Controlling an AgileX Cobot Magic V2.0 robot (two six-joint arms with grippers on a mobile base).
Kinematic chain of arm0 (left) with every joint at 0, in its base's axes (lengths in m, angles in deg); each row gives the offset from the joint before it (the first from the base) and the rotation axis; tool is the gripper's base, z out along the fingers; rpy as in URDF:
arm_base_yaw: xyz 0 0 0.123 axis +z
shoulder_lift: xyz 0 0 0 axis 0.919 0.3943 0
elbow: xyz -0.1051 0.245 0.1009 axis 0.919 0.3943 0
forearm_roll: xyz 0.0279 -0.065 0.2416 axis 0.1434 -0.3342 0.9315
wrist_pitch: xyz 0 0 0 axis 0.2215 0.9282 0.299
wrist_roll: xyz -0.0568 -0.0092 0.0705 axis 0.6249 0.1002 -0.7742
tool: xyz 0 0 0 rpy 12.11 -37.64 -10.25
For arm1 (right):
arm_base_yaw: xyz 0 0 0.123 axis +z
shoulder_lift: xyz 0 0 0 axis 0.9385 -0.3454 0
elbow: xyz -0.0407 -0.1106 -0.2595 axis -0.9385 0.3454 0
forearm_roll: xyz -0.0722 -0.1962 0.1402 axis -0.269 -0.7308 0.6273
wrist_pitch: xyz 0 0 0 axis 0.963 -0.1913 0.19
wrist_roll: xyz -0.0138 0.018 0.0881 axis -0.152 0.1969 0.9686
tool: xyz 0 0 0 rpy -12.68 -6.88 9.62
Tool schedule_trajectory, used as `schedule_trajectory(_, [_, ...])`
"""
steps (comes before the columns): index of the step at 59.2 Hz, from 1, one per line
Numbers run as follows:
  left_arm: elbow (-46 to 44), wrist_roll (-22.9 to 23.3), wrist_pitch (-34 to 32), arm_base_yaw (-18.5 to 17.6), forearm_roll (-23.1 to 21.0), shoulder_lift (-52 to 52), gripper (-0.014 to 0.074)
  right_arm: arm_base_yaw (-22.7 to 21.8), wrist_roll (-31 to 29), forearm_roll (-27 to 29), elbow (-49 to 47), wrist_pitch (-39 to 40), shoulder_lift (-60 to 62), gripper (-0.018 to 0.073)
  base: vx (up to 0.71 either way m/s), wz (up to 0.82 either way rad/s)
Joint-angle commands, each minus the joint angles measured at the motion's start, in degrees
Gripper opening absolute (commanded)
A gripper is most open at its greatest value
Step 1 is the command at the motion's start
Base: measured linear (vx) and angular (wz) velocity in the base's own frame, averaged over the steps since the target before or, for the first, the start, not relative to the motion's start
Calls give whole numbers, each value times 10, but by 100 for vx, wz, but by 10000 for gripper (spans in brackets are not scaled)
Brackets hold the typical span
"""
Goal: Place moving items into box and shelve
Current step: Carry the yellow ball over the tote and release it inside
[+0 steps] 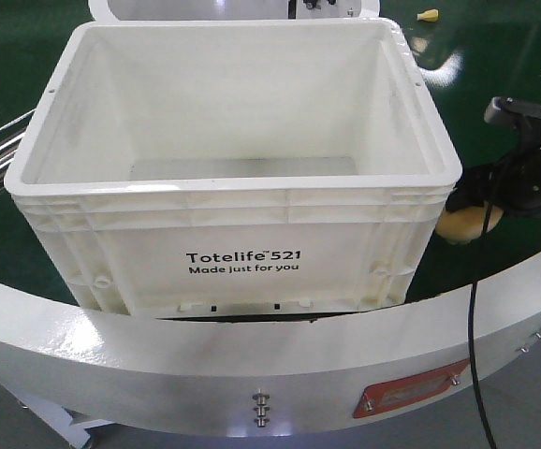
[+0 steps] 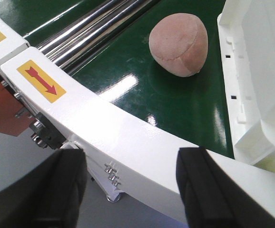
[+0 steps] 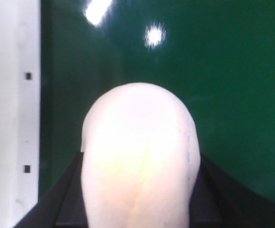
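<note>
The box (image 1: 242,262), a large white tote printed "Totelife 521", stands open and empty on the green belt. To its right, my right gripper (image 1: 484,213) is shut on the pale orange-yellow soft ball (image 1: 464,225). That ball (image 3: 140,152) fills the right wrist view between the black fingers (image 3: 63,199). A pinkish-brown rounded item (image 2: 179,45) lies on the belt just left of the box's wall (image 2: 261,71). My left gripper (image 2: 132,190) hangs open over the conveyor's white rim, well short of that item, with nothing between its fingers (image 2: 56,190).
A curved white conveyor rim (image 1: 252,365) runs along the front, with yellow arrow labels (image 2: 40,80) and a red plate (image 1: 411,388). Shiny metal rails (image 2: 94,28) lie left of the belt. A small yellow object (image 1: 428,15) sits far back right.
</note>
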Motion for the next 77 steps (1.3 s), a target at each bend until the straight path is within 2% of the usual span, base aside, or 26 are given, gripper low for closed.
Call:
schedule_trajectory(1, [-16, 0, -36, 2, 7, 4, 528, -4, -7, -27, -37, 11, 67, 340, 0, 0])
schedule_trajectory(9, [-16, 0, -36, 2, 7, 4, 528, -3, -7, -25, -89, -2, 120, 340, 0, 0])
schedule_trajectory(17, [-16, 0, -36, 2, 7, 4, 528, 26, -16, -24, -156, 2, 159, 340, 0, 0])
schedule_trajectory(26, [-16, 0, -37, 2, 7, 4, 528, 98, -40, -24, -204, 11, 161, 340, 0, 0])
schedule_trajectory(43, [-16, 0, -40, 2, 7, 4, 528, 242, -54, -24, -205, 83, 128, 353, 0, 0])
schedule_trajectory(53, [-16, 0, -40, 2, 7, 4, 528, 298, -64, -25, -205, 93, 89, 449, 0, 0])
schedule_trajectory(68, [-16, 0, -39, 2, 7, 4, 528, 311, -65, -26, -205, 110, 51, 702, 0, 0])
schedule_trajectory(77, [-16, 0, -40, 2, 7, 4, 528, 311, -65, -37, -205, 110, 61, 719, 0, 0])
